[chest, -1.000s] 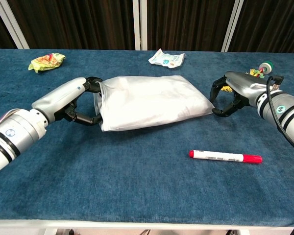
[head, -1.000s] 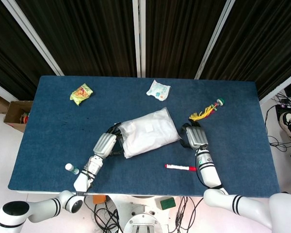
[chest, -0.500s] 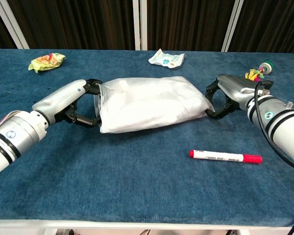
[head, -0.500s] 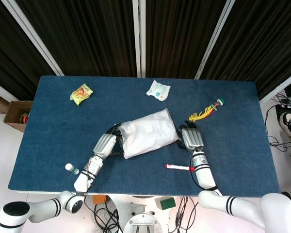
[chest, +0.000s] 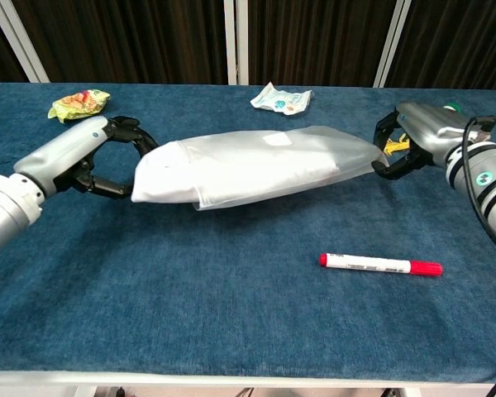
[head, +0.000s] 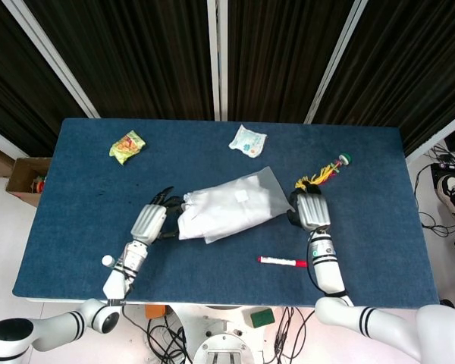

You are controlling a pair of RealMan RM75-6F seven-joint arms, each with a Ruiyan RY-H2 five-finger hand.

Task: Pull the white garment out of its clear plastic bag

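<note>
The white garment lies stretched across the middle of the blue table, its left end sticking out of the clear plastic bag. My left hand grips that bare left end. My right hand pinches the bag's closed right end. In the head view the garment pokes out left of the bag, between my left hand and my right hand. Most of the garment still sits inside the bag.
A red marker lies in front of the bag. A green-yellow snack packet and a white packet lie at the back. A tasselled toy sits behind my right hand. A small bottle stands near the front left edge.
Both hands have moved apart: the left one leftwards with the garment's end, the right one rightwards with the bag. The bundle has stretched out and the garment's left end has slid clear of the bag.
</note>
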